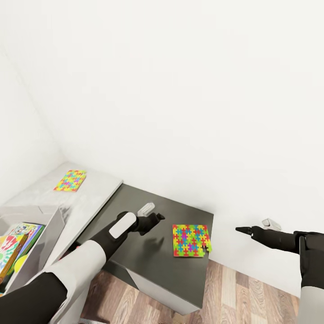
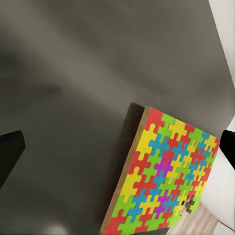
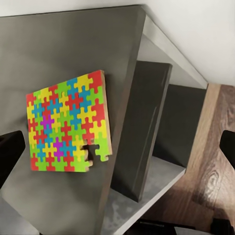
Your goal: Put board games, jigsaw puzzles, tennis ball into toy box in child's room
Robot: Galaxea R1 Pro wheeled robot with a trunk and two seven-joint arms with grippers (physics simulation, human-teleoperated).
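I'm hovering left gripper [image 1: 155, 219], fingers apart, just beside near puzzle [image 1: 191, 240] | lying flat toward right | right gripper [image 1: 243, 231] farther, spread

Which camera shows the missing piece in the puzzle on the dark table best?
The right wrist view: the jigsaw puzzle faces it, the notch at its edge clear. The left wrist view shows it cropped; the head view shows it small.

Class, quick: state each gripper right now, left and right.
Left gripper: open, empty, above the dark grey wing.
Right gripper: open, empty, beyond the wing's edge.
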